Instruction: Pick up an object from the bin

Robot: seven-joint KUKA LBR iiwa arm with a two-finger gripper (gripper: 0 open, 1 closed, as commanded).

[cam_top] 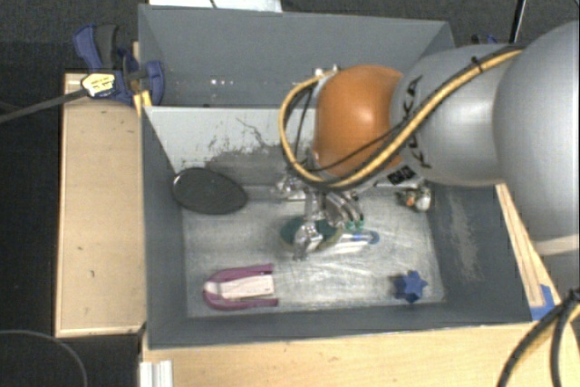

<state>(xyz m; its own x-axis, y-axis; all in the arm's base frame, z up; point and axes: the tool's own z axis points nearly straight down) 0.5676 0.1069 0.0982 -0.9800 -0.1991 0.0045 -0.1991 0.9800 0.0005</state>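
The pincer [311,236] is low in the bin [165,304], close to the middle of the floor, and it hangs under the round orange cover [358,118] on the arm's wrist. I cannot tell if the pincer is released or clenched, because the metal parts bunch up there and hide it. Right at its tip, a little toward 9 o'clock, lies a small green thing [292,232]. It is dark green, roundish, and partly hidden by the pincer, so I cannot say what kind of thing it is. Just beside the pincer at 3 o'clock lies a clear stick [361,239] with a bit of blue on it. I think the step now is the grab itself: the pincer looks like it is down at the green thing, but nothing shows that it is lifted yet. The next move would need a firm squeeze on the green thing alone, and then a straight lift so the clear stick does not come along. Farther out, a dark grey oval [209,192] lies at 10 o'clock, a purple and white thing [240,285] at 8 o'clock, a blue star shape [410,286] at 4 o'clock, and a tiny white and red bit [415,198] at 2 o'clock.
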